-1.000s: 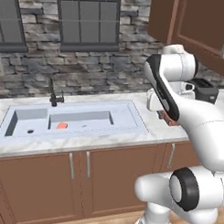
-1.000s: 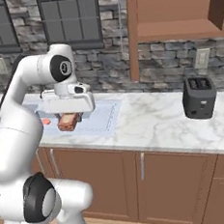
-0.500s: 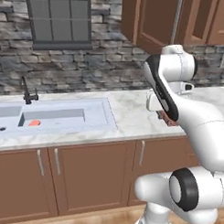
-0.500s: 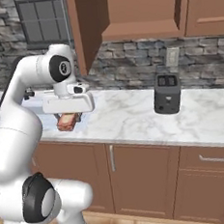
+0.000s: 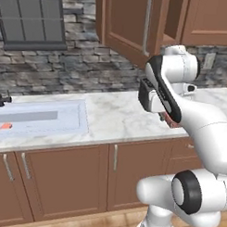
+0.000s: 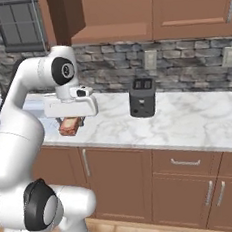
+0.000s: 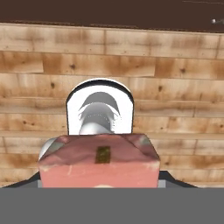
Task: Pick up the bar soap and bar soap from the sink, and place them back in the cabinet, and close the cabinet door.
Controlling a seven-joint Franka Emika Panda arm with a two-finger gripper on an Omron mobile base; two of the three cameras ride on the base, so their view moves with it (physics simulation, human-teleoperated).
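Hand (image 6: 71,123) clamped on the pinkish-red flat block of soap with darker edges (image 6: 71,126); in the hand view the block (image 7: 99,162) sits square between the fingers, broad face forward. It hangs low in front of the arm, over the floor, short of the front edge of the white marbled bench (image 6: 188,118), well right of the pale grey-blue double-basin sink (image 5: 45,120).

The bright orange flat block of soap (image 5: 5,126) lies in the sink's basin, at its left side, untouched. One block carried, one left to fetch.

Step in hand, as I judge it: bring the held block up into the large reddish-brown wooden cabinet (image 5: 172,17). Its tall recessed-panel door with the long silver bar handle (image 5: 125,24) stands swung out over the bench, up and right of the sink.

To do it well:
- Lift before moving in; the open door's lower edge hangs above the arm's path and could be clipped.
- Approach the opening from the side away from the door's swing.
- Keep the block level; the grip looks centred, so no regrasp seems needed.
- Shelf inside not readable from here; set the block down gently and deep enough that the door can shut.
- Black boxy toaster (image 6: 142,97) stands further right of the sink; keep the elbow off it.
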